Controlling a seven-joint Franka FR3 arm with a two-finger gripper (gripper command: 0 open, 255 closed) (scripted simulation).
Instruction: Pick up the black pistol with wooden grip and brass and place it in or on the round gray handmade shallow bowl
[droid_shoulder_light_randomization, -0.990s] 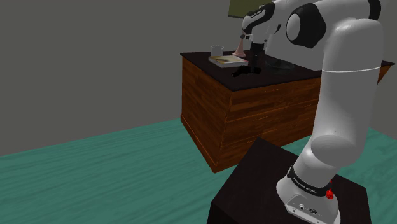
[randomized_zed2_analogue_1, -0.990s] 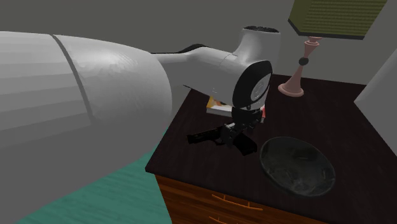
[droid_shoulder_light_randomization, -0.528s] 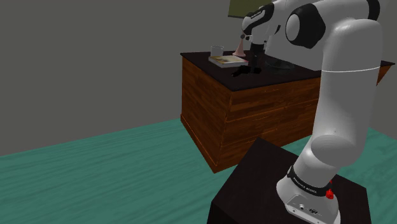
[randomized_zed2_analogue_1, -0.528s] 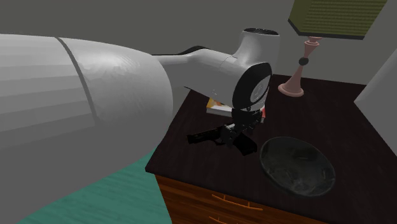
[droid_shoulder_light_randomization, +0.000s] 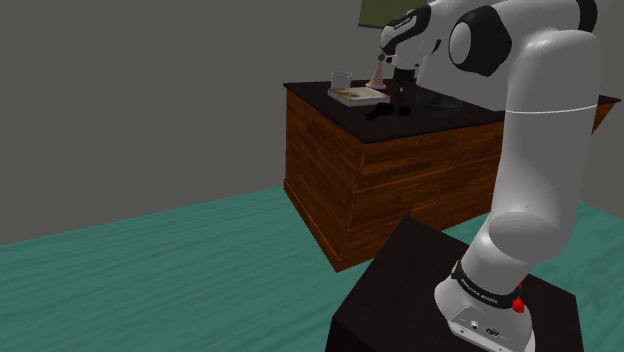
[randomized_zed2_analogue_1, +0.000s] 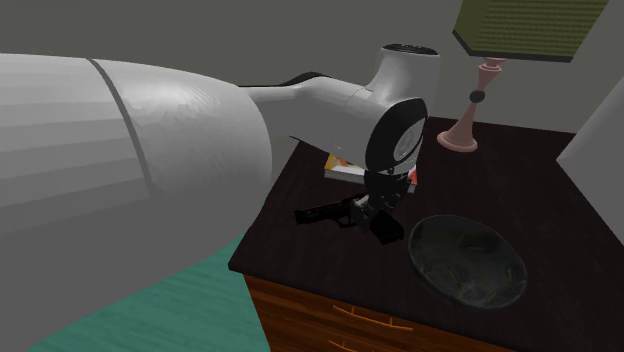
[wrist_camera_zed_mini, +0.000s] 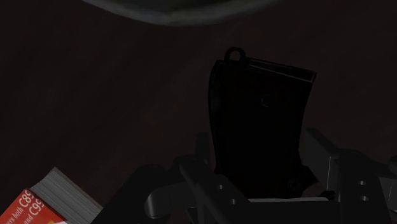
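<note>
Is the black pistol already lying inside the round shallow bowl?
No, in the second exterior view the pistol lies on the dark tabletop beside the bowl, outside its rim.

1 black pistol w/ dark grip (randomized_zed2_analogue_1: 322, 213), 1 round grey shallow bowl (randomized_zed2_analogue_1: 467, 262), 1 red-covered book (wrist_camera_zed_mini: 46, 201), 1 pink-based lamp w/ green shade (randomized_zed2_analogue_1: 468, 118), 1 white mug (droid_shoulder_light_randomization: 341, 78), 1 wooden cabinet (droid_shoulder_light_randomization: 400, 170).

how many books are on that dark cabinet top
1. The book lies flat on the cabinet top, close to the pistol and near the top's edge. The arm covers part of the top in the second exterior view, so another may be hidden.
</note>
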